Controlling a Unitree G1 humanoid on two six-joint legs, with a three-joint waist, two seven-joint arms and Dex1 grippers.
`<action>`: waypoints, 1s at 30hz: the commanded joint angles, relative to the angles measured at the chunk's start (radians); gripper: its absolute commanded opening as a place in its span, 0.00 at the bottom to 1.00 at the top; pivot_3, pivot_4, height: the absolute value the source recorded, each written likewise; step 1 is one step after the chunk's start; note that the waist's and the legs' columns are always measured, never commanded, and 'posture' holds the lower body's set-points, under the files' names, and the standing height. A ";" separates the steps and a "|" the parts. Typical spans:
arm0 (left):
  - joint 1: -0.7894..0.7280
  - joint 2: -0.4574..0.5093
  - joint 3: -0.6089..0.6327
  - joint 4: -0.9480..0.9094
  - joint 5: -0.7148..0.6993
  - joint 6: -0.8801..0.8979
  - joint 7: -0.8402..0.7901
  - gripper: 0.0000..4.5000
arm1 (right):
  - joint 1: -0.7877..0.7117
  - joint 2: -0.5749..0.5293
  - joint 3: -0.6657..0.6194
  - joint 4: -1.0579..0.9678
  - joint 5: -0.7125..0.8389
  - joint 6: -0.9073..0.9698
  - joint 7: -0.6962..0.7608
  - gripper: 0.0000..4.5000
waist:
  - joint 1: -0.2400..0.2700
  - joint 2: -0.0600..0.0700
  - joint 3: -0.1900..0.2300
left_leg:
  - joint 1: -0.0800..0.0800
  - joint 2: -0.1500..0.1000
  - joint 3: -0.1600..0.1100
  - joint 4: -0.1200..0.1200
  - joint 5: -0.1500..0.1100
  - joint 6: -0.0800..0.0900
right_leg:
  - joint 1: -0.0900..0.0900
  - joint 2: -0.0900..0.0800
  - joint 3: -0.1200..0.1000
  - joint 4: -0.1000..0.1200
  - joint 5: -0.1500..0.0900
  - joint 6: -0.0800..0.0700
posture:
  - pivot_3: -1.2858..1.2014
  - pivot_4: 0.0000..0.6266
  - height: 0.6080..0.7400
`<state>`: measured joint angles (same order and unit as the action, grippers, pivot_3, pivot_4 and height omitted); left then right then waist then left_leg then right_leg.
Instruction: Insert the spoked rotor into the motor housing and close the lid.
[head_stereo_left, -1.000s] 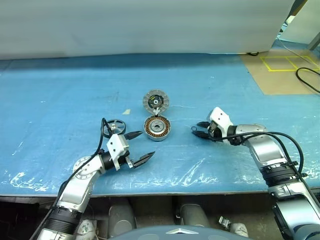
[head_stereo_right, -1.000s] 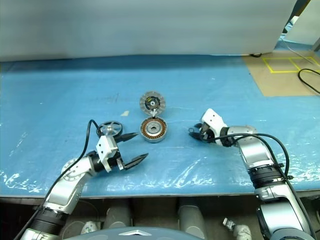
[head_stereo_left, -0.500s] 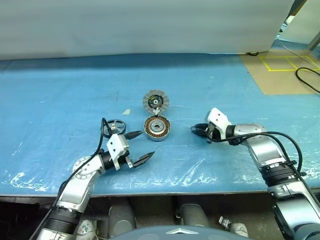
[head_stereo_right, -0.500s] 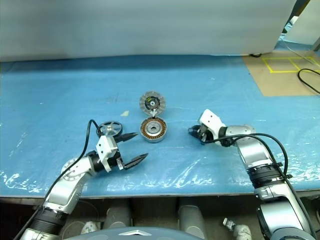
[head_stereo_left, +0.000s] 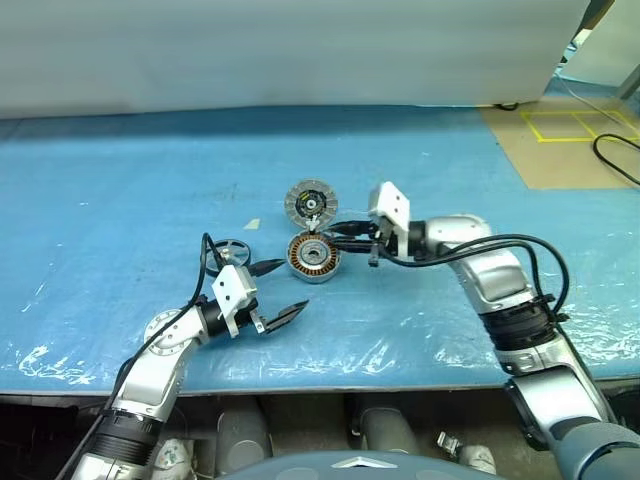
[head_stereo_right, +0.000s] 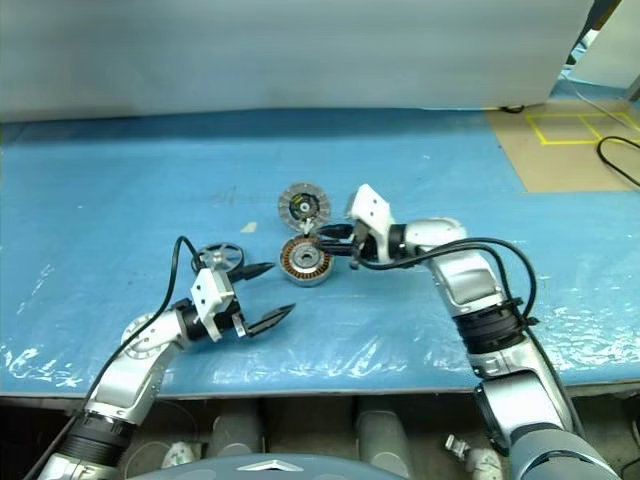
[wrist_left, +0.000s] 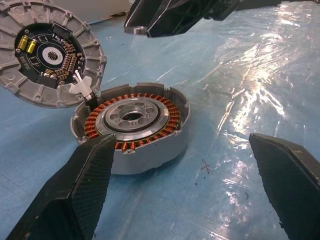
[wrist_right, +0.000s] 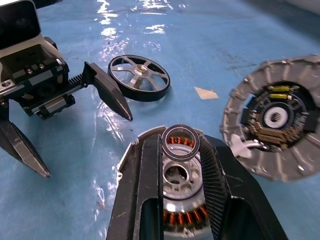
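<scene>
STEP: right claw (wrist_right: 181, 150) grips a small metal ring (wrist_right: 180, 142) above the open motor housing (head_stereo_left: 314, 256) | spoked rotor (head_stereo_left: 229, 250) lies on the table (head_stereo_left: 120, 180) | left claw (head_stereo_left: 276, 292) gapes empty | NEXT: seat the ring squarely (my guess), then fetch the rotor | VIEWS: the right wrist view reveals the ring; the head views show the lid (head_stereo_left: 311, 202) hinged back.

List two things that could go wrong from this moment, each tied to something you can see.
1. The right gripper pinches a small metal ring only at its edge above the open motor housing; it could slip or land crooked.
2. The spoked rotor lies on the table beside the left gripper, whose open jaws might knock it.
</scene>
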<state>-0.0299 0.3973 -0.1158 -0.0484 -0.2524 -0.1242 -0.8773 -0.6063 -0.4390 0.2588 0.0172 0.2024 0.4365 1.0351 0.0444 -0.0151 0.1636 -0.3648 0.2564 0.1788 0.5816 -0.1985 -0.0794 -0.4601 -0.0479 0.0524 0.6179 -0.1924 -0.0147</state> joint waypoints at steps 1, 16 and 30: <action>0.011 0.007 0.009 -0.040 -0.008 -0.012 0.006 1.00 | -0.051 0.036 0.062 0.069 -0.072 -0.033 -0.039 0.14 | -0.001 0.000 0.000 | 0.000 0.000 0.000 0.000 0.000 0.000 | 0.000 0.000 0.000 0.000 0.000 0.000 | 0.52 0.24 1.00; 0.033 0.014 0.006 -0.059 -0.006 -0.008 0.024 1.00 | -0.064 0.071 0.096 0.177 -0.140 -0.093 -0.048 0.14 | 0.000 0.000 0.000 | 0.000 0.000 0.000 0.000 0.000 -0.001 | 0.000 0.000 0.000 0.000 0.000 0.000 | 0.52 0.24 1.00; 0.031 0.019 0.007 -0.059 -0.009 -0.008 0.020 1.00 | -0.072 0.067 0.098 0.193 -0.167 -0.080 -0.064 0.14 | 0.000 0.000 0.000 | 0.001 0.000 0.000 0.000 0.000 -0.001 | 0.001 0.000 0.000 0.000 0.000 0.000 | 0.52 0.24 1.00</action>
<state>0.0023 0.4101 -0.1150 -0.0719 -0.2523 -0.1230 -0.8560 -0.6542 -0.3690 0.3660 0.2205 0.0458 0.3577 0.9792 0.0443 -0.0151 0.1635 -0.3642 0.2564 0.1788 0.5813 -0.1982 -0.0800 -0.4594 -0.0481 0.0520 0.6180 -0.1925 -0.0146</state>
